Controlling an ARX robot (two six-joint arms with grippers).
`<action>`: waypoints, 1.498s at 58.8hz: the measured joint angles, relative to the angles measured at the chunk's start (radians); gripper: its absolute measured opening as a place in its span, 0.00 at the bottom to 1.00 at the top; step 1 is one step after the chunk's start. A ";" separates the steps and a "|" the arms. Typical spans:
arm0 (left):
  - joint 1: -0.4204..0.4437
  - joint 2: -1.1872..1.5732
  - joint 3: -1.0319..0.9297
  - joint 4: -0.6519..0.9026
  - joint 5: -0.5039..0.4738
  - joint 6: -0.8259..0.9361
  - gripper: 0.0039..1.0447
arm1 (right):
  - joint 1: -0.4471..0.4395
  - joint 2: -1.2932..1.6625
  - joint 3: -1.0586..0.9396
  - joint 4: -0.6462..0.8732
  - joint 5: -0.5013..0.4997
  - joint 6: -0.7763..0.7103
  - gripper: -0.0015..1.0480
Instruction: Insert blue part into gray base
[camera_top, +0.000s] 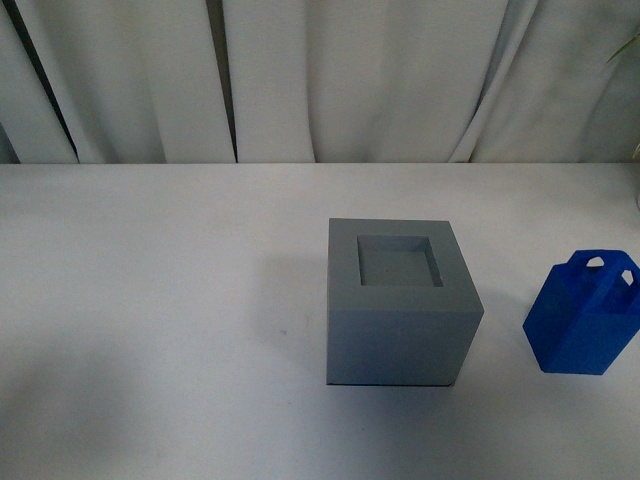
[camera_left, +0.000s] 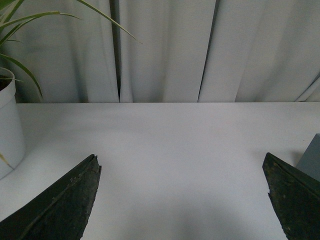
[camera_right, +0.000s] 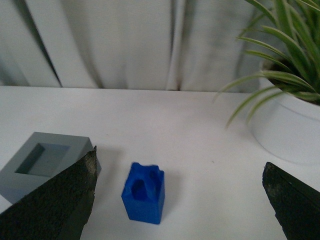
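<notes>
- The gray base (camera_top: 400, 305) sits roughly mid-table on the white table (camera_top: 150, 320), square recess (camera_top: 398, 260) facing up. You can see straight down to the recess floor.
- The blue part (camera_top: 585, 318) is standing on the table off to the base's right, well apart from it and not touching. It's near the right edge of the front view, with the loop handle on top.
- Neither arm shows in the front view, so the wrist views are all there is to go on for the grippers.
- The left gripper (camera_left: 180, 162) has its dark fingers (camera_left: 70, 200) spread wide, with just bare tabletop showing between them. Only a sliver of the gray base (camera_left: 312, 160) peeks in past one finger, and a white plant pot (camera_left: 7, 127) with long green leaves sits on the opposite side.
- The right gripper (camera_right: 179, 160) is spread wide too, gripping nothing. In that view the blue part (camera_right: 144, 192) stands on the table out ahead, inside the gap between the fingers but closer to the one that overlaps the base. No finger touches it.
- The gray base (camera_right: 42, 160) is partly hidden behind that finger (camera_right: 60, 200), with the recess visible.
- Another white pot (camera_right: 285, 125) with striped leaves sits toward the other finger.
- White curtains (camera_top: 350, 80) hang behind the table's far edge.
</notes>
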 joint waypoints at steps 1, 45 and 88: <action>0.000 0.000 0.000 0.000 0.000 0.000 0.94 | -0.001 0.019 0.013 0.004 -0.010 -0.002 0.93; 0.000 0.000 0.000 0.000 0.000 0.000 0.94 | 0.046 0.971 0.965 -1.080 -0.139 -1.126 0.93; 0.000 0.000 0.000 0.000 0.000 0.000 0.94 | 0.121 1.263 1.112 -1.131 0.033 -1.299 0.93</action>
